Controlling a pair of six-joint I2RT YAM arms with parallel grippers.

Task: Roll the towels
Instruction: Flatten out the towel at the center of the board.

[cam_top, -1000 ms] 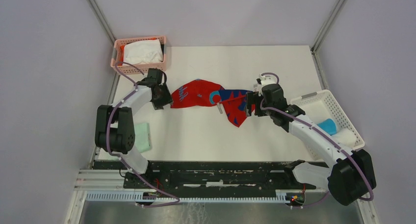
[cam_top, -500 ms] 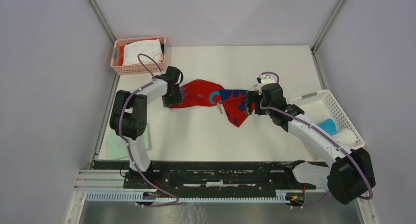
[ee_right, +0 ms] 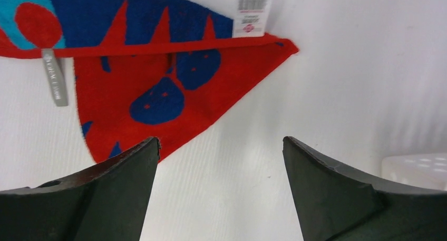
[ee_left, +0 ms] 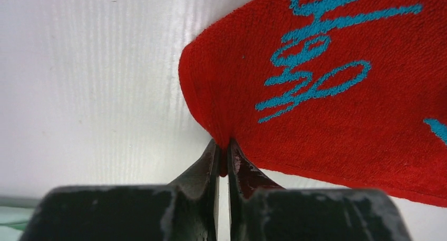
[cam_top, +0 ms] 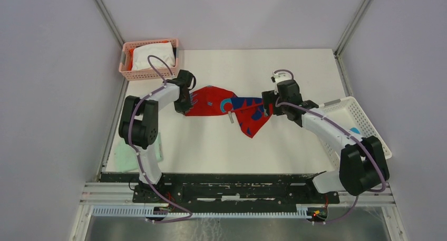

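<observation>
Here, the left gripper (ee_left: 222,148) shows its two dark fingers (ee_left: 203,164) pressed nearly together, pinching the rounded left hem of the red towel (cam_top: 213,101), with a fold of red pile caught between the tips. The towel lies rumpled across the middle of the table (cam_top: 295,67). Its left part is red with turquoise script, and its right part has dark-blue blotches and runs to a point toward the near edge. The right gripper (ee_right: 221,143) stands at that right end, fingers (ee_right: 126,167) spread wide with nothing between them. Neither tip touches the cloth. A grey loop tag (ee_right: 54,77) and a white printed label (ee_right: 253,3) hang from the hem. At the far left corner the white towel (cam_top: 153,55) fills a pink basket (cam_top: 126,67). At the right edge a sliver of the turquoise towel (cam_top: 355,129) shows in a white basket (cam_top: 363,117). A mint-green cloth (cam_top: 125,157) lies by the left edge.
</observation>
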